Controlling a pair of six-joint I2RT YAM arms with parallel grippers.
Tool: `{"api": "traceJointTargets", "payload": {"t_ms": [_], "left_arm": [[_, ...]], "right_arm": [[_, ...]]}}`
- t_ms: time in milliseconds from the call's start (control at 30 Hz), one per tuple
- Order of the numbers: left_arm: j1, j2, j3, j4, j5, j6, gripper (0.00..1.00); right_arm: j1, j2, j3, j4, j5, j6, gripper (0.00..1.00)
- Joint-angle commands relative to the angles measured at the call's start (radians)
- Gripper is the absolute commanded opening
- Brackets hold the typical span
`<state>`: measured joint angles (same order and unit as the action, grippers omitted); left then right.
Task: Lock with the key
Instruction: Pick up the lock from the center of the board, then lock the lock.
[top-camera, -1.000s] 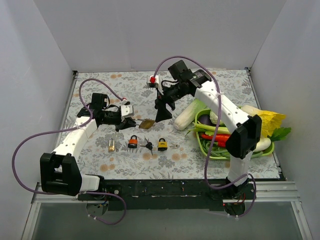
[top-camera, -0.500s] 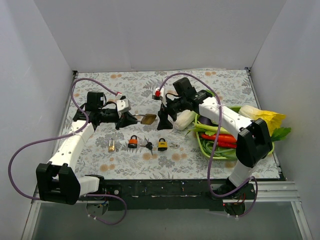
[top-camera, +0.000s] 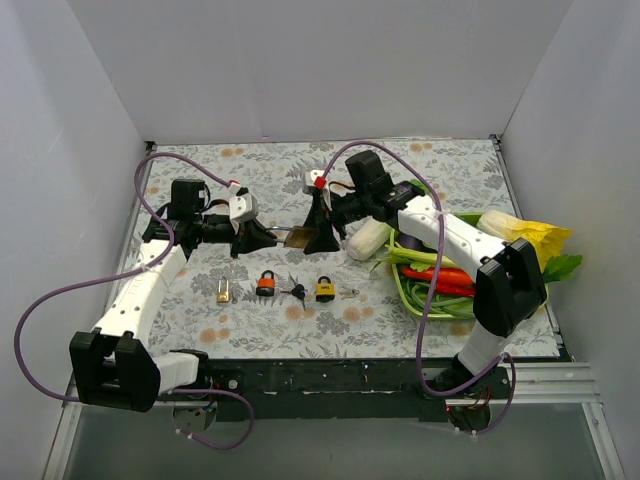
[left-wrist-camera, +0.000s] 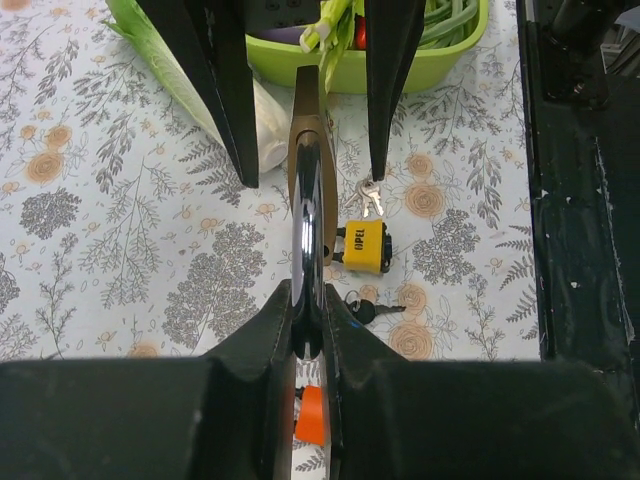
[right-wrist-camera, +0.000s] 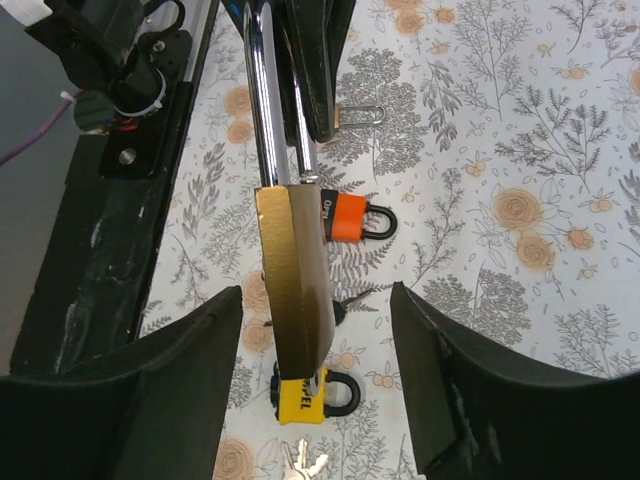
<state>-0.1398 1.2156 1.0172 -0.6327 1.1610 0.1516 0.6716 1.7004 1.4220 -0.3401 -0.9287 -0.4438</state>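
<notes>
Brass padlock, chrome shackle | left pincer clenched on shackle | right pincer released

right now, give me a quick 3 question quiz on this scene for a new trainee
1. True or false: the left gripper is shut on the shackle of the brass padlock.
2. The right gripper is: A) clamped on a key B) open, one finger either side of the brass padlock C) shut on nothing
3. Fill in: of the loose padlocks, the ___ one lies nearest the green basket.
Key: 1 true; 2 B; 3 yellow padlock
</notes>
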Motion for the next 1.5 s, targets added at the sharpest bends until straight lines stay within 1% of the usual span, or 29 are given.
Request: {"api": "traceJointTargets", "payload": {"t_ms": [0,167,267,333,367,400,467,500,533,600,667,700,767,833,900,1000,1100,1233,1333,1367,1467], "left_arm": [[0.0,-0.053,0.066,0.037,0.112,-0.039,0.0],[0.0,-0.057,0.051,0.115,0.123,-0.116,0.0],[0.0,-0.057,0.049,0.131,0.123,-0.135,0.0],[0.0,-0.057,0.049,0.137,0.121,-0.144,0.0],[0.0,-0.057,0.046,0.136,0.118,-0.144,0.0],[0.0,-0.059,0.043,0.136,0.115,-0.144,0.0],[0.0,-0.057,0.044,0.131,0.106,-0.191,0.0],[0.0,-0.054,0.052,0.111,0.094,-0.19,0.04],[0.0,-0.05,0.078,0.082,0.088,-0.185,0.15],[0.002,-0.034,0.11,-0.031,0.075,-0.129,0.39],[0.006,-0.028,0.142,-0.12,0.069,-0.098,0.45],[0.008,-0.027,0.146,-0.134,0.066,-0.106,0.47],[0.012,-0.028,0.153,-0.178,0.062,-0.106,0.48],[0.012,-0.033,0.152,-0.194,0.052,-0.103,0.47],[0.012,-0.037,0.141,-0.174,0.025,-0.145,0.46],[0.012,-0.045,0.13,-0.183,0.006,-0.136,0.45],[0.012,-0.068,0.101,-0.127,-0.001,-0.193,0.41],[0.012,-0.077,0.087,-0.119,-0.009,-0.198,0.36],[0.012,-0.08,0.084,-0.119,0.003,-0.199,0.29],[0.012,-0.083,0.084,-0.119,0.011,-0.198,0.23],[0.012,-0.082,0.084,-0.117,0.038,-0.211,0.13]], "right_arm": [[0.013,-0.015,0.032,0.032,-0.047,0.01,0.64],[0.022,-0.015,0.038,0.035,-0.047,0.023,0.62],[0.028,-0.016,0.032,0.056,-0.048,0.048,0.54],[0.029,-0.021,0.026,0.088,-0.044,0.065,0.37],[0.031,-0.022,0.028,0.09,-0.042,0.07,0.26],[0.031,-0.024,0.031,0.089,-0.044,0.073,0.02],[0.031,-0.025,0.041,0.078,-0.039,0.082,0.01],[0.031,-0.027,0.046,0.069,-0.032,0.082,0.01],[0.032,-0.031,0.052,0.049,-0.027,0.082,0.01],[0.031,-0.038,0.067,0.014,-0.019,0.073,0.01],[0.031,-0.041,0.074,-0.035,-0.018,0.057,0.01],[0.031,-0.045,0.074,-0.043,-0.012,0.056,0.01],[0.031,-0.056,0.068,-0.056,-0.01,0.059,0.01],[0.031,-0.067,0.057,-0.056,-0.009,0.065,0.01],[0.031,-0.08,0.054,-0.06,-0.01,0.077,0.01],[0.031,-0.102,0.045,-0.051,-0.018,0.088,0.01],[0.031,-0.114,0.034,-0.04,-0.03,0.093,0.01],[0.032,-0.123,0.028,-0.022,-0.045,0.106,0.01],[0.036,-0.12,0.034,-0.028,-0.052,0.105,0.01],[0.037,-0.119,0.04,-0.031,-0.047,0.103,0.01],[0.046,-0.114,0.057,-0.054,-0.032,0.073,0.01]]}}
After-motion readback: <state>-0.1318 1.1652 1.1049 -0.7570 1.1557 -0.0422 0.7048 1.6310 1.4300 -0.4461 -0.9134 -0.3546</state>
